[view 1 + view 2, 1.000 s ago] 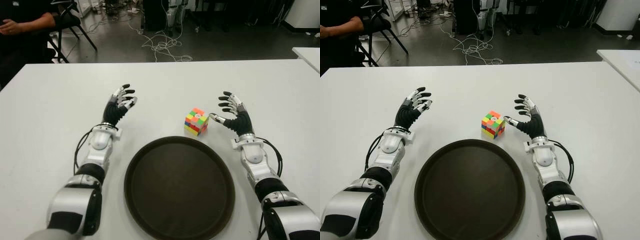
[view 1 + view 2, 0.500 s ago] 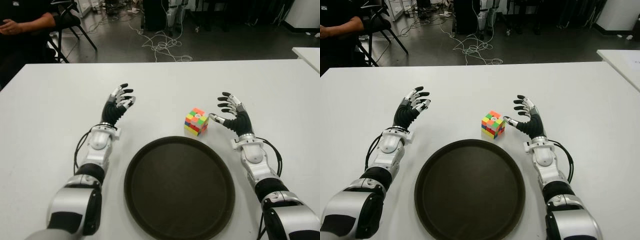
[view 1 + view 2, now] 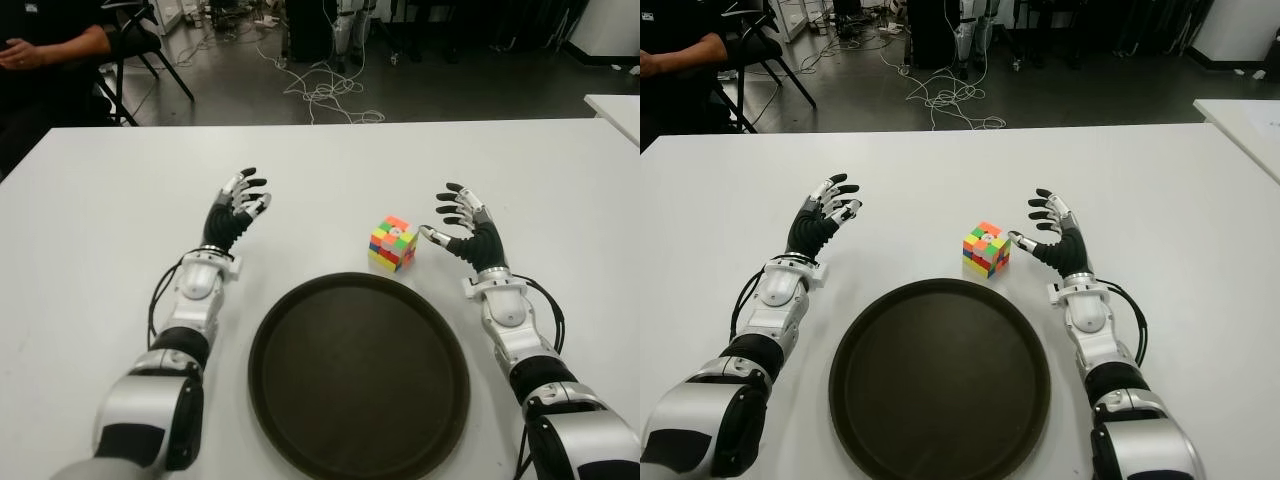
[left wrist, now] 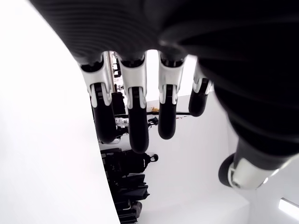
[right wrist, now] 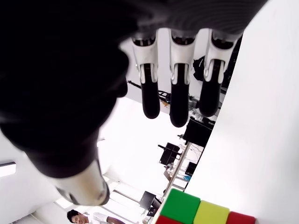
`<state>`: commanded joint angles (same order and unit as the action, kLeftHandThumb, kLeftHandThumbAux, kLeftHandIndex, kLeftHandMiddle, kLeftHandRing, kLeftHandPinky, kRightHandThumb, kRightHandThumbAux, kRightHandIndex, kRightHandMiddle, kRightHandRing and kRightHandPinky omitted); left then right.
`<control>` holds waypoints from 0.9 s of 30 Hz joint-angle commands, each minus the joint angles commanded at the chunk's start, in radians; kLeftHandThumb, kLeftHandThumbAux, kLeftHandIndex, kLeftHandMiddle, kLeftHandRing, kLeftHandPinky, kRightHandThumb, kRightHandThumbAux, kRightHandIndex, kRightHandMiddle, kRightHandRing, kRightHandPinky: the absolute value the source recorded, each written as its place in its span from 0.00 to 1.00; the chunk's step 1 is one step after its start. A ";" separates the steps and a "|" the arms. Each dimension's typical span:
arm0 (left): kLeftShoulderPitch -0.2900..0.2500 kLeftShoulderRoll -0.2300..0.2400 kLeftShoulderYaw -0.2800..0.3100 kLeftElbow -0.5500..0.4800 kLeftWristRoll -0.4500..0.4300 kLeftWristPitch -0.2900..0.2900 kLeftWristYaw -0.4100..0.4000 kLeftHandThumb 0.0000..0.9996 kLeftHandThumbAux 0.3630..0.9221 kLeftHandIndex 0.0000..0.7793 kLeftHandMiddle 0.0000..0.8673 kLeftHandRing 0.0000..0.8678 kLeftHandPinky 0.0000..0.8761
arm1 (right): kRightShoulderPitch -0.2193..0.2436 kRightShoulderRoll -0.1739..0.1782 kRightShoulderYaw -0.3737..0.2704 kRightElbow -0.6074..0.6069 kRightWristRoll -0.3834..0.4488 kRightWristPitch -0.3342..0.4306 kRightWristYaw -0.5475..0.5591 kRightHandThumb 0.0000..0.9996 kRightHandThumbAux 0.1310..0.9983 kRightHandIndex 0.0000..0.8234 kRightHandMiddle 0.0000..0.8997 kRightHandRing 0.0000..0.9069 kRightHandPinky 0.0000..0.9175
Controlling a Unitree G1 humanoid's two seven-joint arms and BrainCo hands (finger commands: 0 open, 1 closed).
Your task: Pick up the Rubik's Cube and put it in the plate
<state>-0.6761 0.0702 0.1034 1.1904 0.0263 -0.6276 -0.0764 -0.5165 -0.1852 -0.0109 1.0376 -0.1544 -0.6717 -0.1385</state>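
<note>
Fingers: right hand spread and holding nothing, thumb tip just beside the multicoloured Rubik's Cube; left hand loosely spread, empty, well left of it.
Progress: nothing done; cube stands on the worktop just beyond the round dark-brown plate, ungrasped.
Surroundings: white worktop; grey floor with loose cables; seated person at far left.

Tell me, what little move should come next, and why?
Probably slide the right robot hand sideways onto the Rubik's Cube and close on it: its fingers are spread and empty beside the cube, and the plate holds nothing. The left robot hand shows open, farther off.
</note>
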 joint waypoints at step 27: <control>0.003 0.003 -0.017 -0.009 0.014 0.000 0.032 0.11 0.37 0.20 0.29 0.33 0.33 | -0.177 -0.143 0.109 -0.415 -0.312 0.145 -0.096 0.08 0.83 0.26 0.29 0.30 0.31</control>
<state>-0.6733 0.0735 0.0865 1.1811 0.0402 -0.6281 -0.0448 -0.6930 -0.3287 0.0980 0.6227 -0.4660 -0.5269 -0.2344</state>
